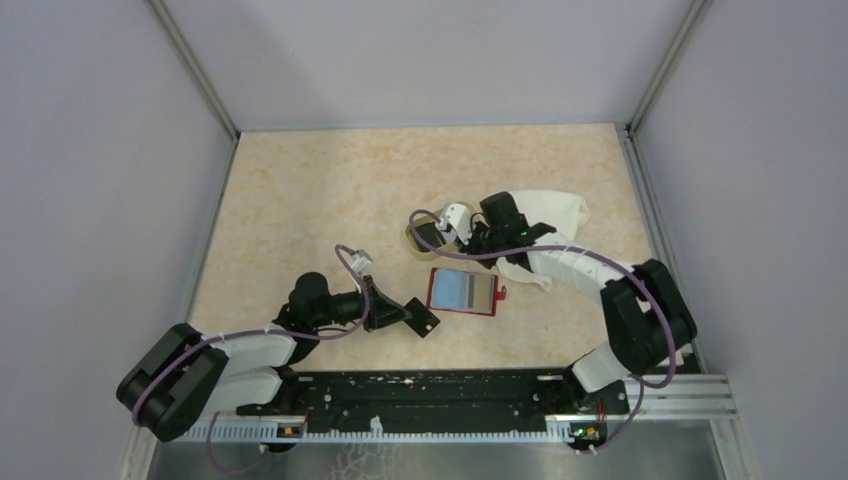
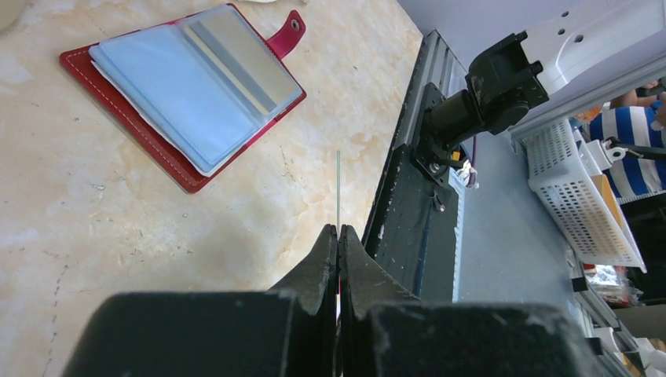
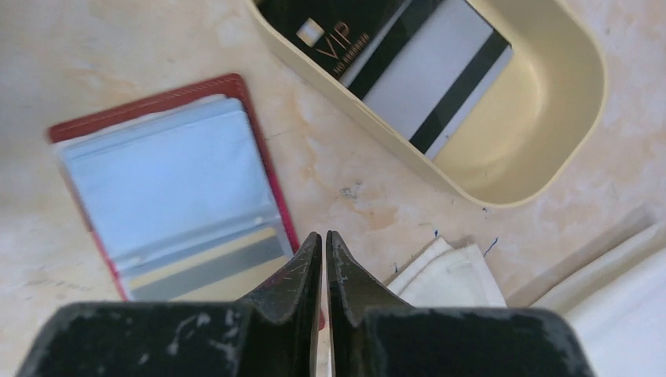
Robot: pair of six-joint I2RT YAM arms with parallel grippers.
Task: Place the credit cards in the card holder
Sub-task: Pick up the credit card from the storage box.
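Nearest the arm bases, the left hand [image 2: 338, 232] is pressed together, pinching a black card [image 1: 426, 321] by one edge over the table [image 1: 300, 190]. Just beyond it the red card holder [image 1: 462, 290] lies open flat, clear sleeves up. Farther on, the right hand [image 3: 323, 237] hangs with its fingers pressed nearly together, with nothing visible between them, between the holder and a tan tray [image 3: 585, 102] holding more cards [image 3: 424, 71]. A white cloth [image 1: 550, 212] lies behind.

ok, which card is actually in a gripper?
The black card pinched in the left gripper, edge-on in its wrist view. The VIP card and the striped card lie in the tan tray.
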